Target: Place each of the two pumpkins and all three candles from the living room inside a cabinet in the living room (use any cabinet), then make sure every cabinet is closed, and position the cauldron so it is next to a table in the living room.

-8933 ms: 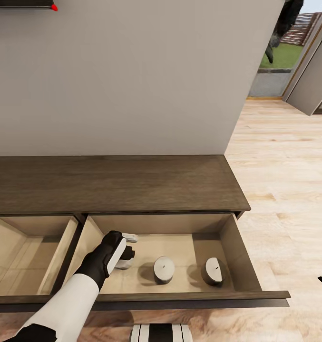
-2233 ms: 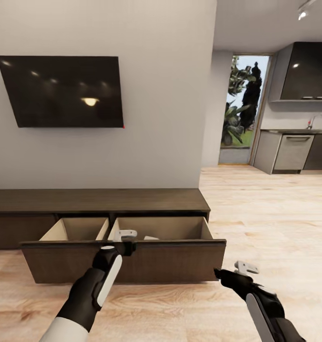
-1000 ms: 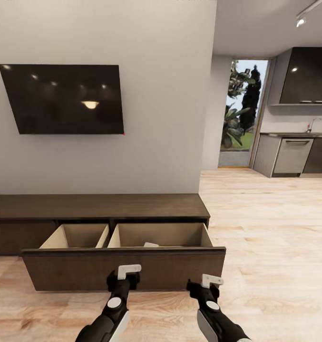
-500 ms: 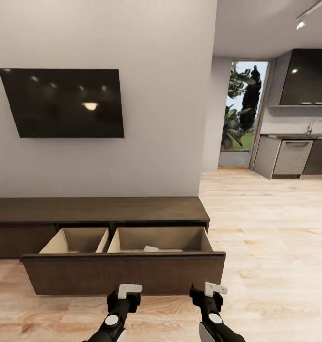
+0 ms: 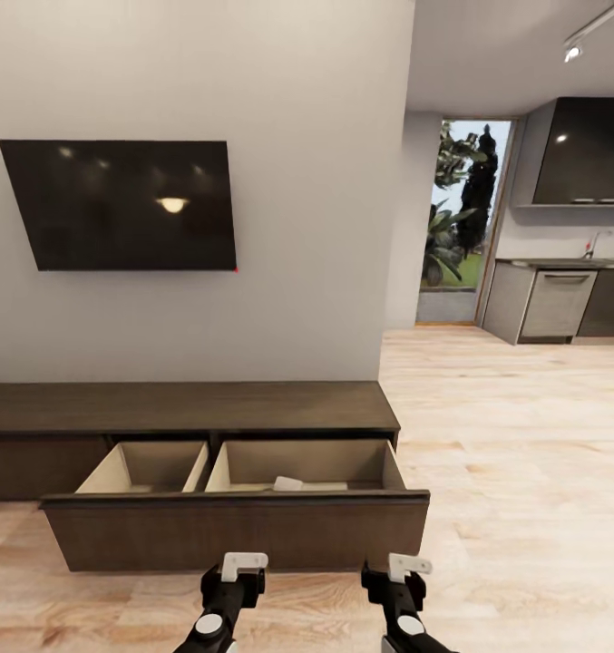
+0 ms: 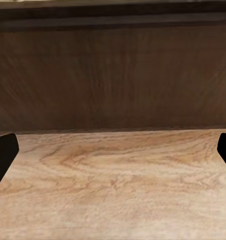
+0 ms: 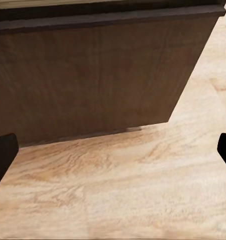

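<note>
The long dark brown cabinet (image 5: 189, 406) stands against the wall, its wide drawer front (image 5: 234, 533) pulled out over two pale compartments. The pale top of one candle (image 5: 288, 483) peeks over the drawer's edge in the right compartment. My left gripper (image 5: 237, 570) and right gripper (image 5: 399, 573) hover low above the floor just in front of the drawer front, both open and holding nothing. The left wrist view faces the drawer front (image 6: 113, 75) squarely, and the right wrist view catches its right end (image 7: 93, 75). The pumpkins, cauldron and table are out of view.
A black TV (image 5: 116, 204) hangs on the wall above the cabinet. Light wood floor (image 5: 515, 453) stretches to the right toward a garden doorway (image 5: 456, 227) and grey kitchen units (image 5: 560, 299).
The view has pulled back and up from the open drawer. My left gripper left the drawer, and both grippers have sunk low in front of the drawer front, which stays open.
</note>
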